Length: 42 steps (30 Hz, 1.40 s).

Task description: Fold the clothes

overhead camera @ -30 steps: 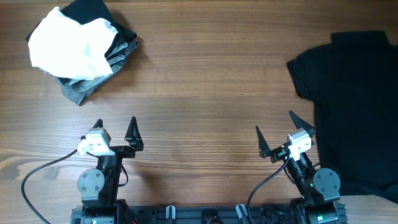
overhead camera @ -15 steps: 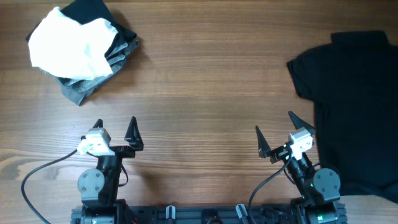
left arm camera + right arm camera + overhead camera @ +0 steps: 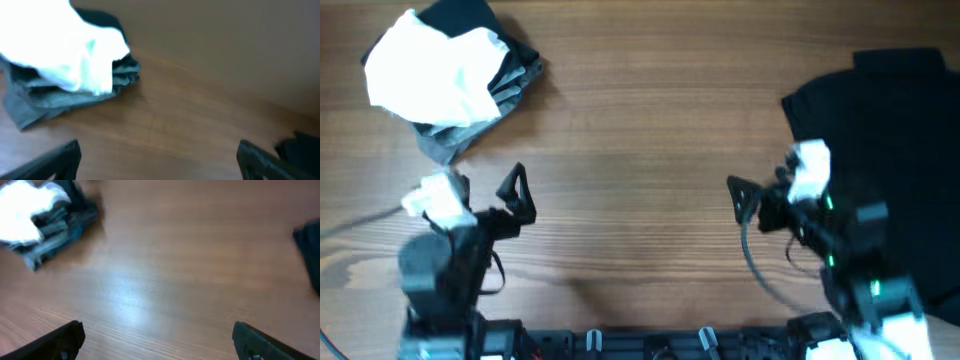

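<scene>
Overhead: black shirt [image 3: 890, 130] lies spread at right of the surface [image 3: 640, 130]; clothes pile [image 3: 445, 75] sits crumpled at upper left. Left tool [image 3: 480, 182] and right tool [image 3: 775, 185] both gape, empty.

Left wrist: pile at upper left.

Right wrist: shirt edge at far right.

Risk: a pinch through both layers would bunch the shirt.

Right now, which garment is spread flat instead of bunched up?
The black shirt on the table's right side; the white and grey clothes are crumpled in a heap at far left.

L hand [image 3: 485, 180] spread wide | R hand [image 3: 760, 168] spread wide | arms blurred
</scene>
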Tool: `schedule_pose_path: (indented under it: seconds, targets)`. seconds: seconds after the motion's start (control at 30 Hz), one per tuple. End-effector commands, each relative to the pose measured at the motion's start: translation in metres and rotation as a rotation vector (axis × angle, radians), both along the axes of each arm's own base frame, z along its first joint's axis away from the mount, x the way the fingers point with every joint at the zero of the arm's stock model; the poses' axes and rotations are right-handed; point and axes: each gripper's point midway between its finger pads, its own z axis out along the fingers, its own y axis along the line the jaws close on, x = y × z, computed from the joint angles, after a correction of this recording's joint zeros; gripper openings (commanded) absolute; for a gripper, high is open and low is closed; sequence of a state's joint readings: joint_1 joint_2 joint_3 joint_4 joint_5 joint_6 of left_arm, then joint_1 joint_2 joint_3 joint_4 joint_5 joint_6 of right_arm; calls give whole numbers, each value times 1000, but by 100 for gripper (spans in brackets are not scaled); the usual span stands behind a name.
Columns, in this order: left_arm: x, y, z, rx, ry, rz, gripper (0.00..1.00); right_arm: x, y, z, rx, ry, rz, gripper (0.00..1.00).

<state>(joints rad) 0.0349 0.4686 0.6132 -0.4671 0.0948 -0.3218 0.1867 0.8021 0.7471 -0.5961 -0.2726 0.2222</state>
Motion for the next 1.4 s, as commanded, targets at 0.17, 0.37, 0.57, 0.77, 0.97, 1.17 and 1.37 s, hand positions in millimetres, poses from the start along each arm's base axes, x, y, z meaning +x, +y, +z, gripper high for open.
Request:
schedule_pose_path:
  seconds: [0.17, 0.37, 0.57, 0.77, 0.97, 1.17, 1.37]
  targets:
    - [50, -5, 7, -49, 421, -34, 100, 125, 9, 29, 249, 265, 102, 100]
    - [50, -15, -1, -82, 461, -82, 100, 183, -144, -59, -34, 323, -430, 93]
    - [50, -14, -1, -81, 462, -81, 100, 188, -166, -172, -182, 520, -448, 57]
    - [49, -14, -5, -82, 478, -80, 100, 174, -152, -218, -212, 619, -347, 61]
    - [51, -14, -16, -86, 525, -79, 100, 170, -122, -225, -155, 646, -289, 4]
    - [47, -14, -11, -77, 506, -83, 100, 142, 28, -193, -103, 636, 116, 4]
    - [43, -3, 4, -36, 444, -27, 100, 1, 200, -164, -617, 485, 819, 25]
